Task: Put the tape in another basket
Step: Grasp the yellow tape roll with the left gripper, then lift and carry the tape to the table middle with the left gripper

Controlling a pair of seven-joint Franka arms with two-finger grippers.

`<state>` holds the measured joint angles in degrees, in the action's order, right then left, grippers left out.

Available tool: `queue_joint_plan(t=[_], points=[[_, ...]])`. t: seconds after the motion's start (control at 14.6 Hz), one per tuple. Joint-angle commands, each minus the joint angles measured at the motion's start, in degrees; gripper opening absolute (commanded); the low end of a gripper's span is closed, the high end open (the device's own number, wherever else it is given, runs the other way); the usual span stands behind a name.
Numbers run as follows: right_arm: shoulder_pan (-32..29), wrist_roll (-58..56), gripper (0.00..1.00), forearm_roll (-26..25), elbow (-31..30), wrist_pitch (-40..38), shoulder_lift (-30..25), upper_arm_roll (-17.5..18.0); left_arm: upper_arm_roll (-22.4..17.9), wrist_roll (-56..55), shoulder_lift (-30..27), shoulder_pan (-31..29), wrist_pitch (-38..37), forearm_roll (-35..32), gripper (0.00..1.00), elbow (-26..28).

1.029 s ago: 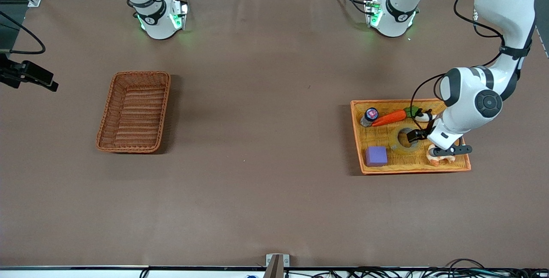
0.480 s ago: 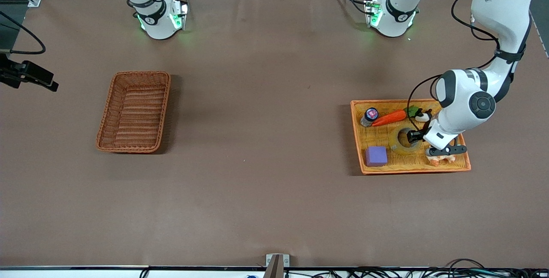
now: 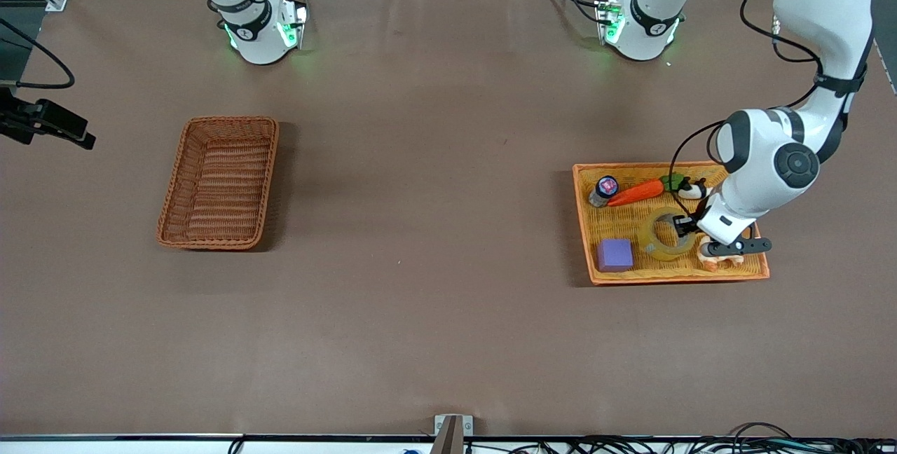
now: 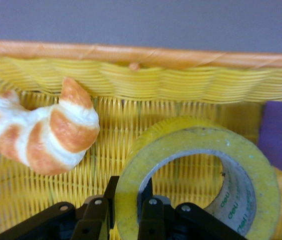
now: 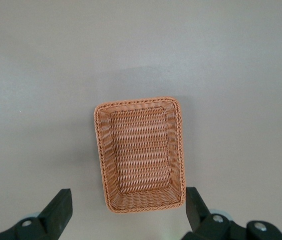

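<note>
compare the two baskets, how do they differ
The basket is dark reddish-brown with raised sides; the tray is bright orange-yellow and shallow. The basket holds nothing; the tray holds the tape, a carrot, a purple block and other items. Both are rectangular wicker.

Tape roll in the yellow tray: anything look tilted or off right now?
Yes: the tape sits tilted, one side raised off the tray, because the left end effector is clamped on its wall. Nothing looks spilled or damaged.
</note>
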<state>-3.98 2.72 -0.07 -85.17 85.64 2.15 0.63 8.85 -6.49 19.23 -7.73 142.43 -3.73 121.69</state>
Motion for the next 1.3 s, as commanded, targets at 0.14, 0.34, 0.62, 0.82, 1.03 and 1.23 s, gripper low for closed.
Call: queue_joint_plan(t=[0.14,0.34,0.62,0.82,1.03,1.23], points=[[-0.50,-0.70,1.00,1.13,-0.70,-0.04,-0.57,0.07,8.26,-0.89,-9.03,0.44,-21.62,0.30,0.00,-9.16],[-0.50,-0.70,1.00,1.13,-0.61,-0.04,-0.57,0.07,15.99,-7.20,-8.24,2.01,-24.48,0.30,0.01,-12.00],[-0.50,-0.70,1.00,1.12,-0.70,-0.04,-0.57,0.07,19.01,-21.25,-0.80,14.72,-24.57,0.21,0.01,-18.05],[-0.50,-0.70,1.00,1.13,-0.70,-0.04,-0.57,0.07,19.01,-33.64,9.56,26.06,-24.57,-3.02,0.00,-26.74],[-0.50,-0.70,1.00,1.13,-0.70,-0.04,-0.57,0.07,17.87,-44.20,20.90,37.49,-24.57,-7.86,0.00,-37.54],[-0.50,-0.70,1.00,1.12,-0.70,-0.04,-0.57,0.07,12.01,-47.65,29.00,47.95,-24.57,-7.88,0.00,-47.84]])
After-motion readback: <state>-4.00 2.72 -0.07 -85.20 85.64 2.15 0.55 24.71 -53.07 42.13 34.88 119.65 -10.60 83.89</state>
